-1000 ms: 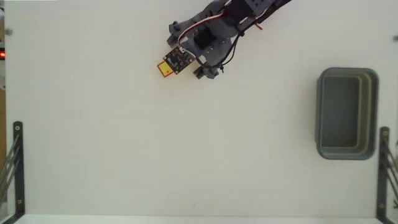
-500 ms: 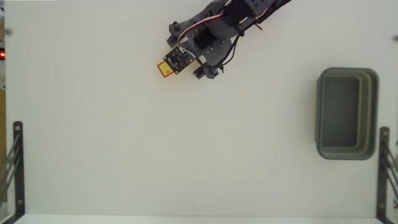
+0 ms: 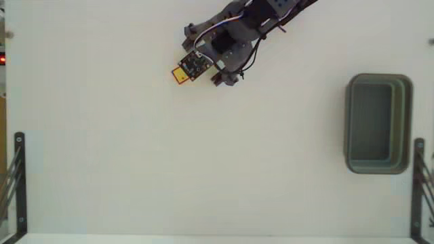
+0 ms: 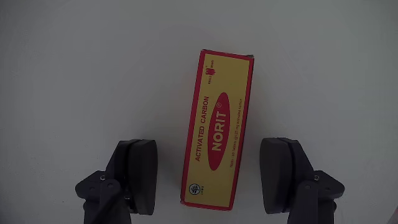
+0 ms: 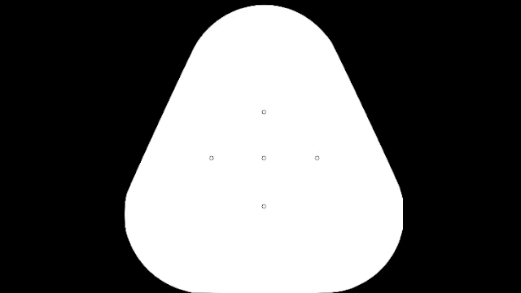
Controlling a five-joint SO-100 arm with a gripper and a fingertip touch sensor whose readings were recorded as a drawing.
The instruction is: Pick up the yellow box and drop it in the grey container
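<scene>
The yellow box (image 4: 217,130) lies flat on the white table, long axis running away from me in the wrist view, its red oval label facing up. My gripper (image 4: 211,177) is open, and its dark fingers (image 4: 138,174) straddle the near end of the box with a gap on each side. In the fixed view only one yellow end of the box (image 3: 180,75) shows from under the gripper (image 3: 193,68) at the top centre. The grey container (image 3: 378,123) stands far off at the right edge of the table, with nothing in it.
Black metal brackets (image 3: 18,183) stand at the lower left and lower right (image 3: 418,186) table edges. The arm's body and cables (image 3: 247,27) reach in from the top. White tabletop (image 3: 224,156) stretches between the box and the container.
The gripper has stayed still over the box; the box and the container have not moved.
</scene>
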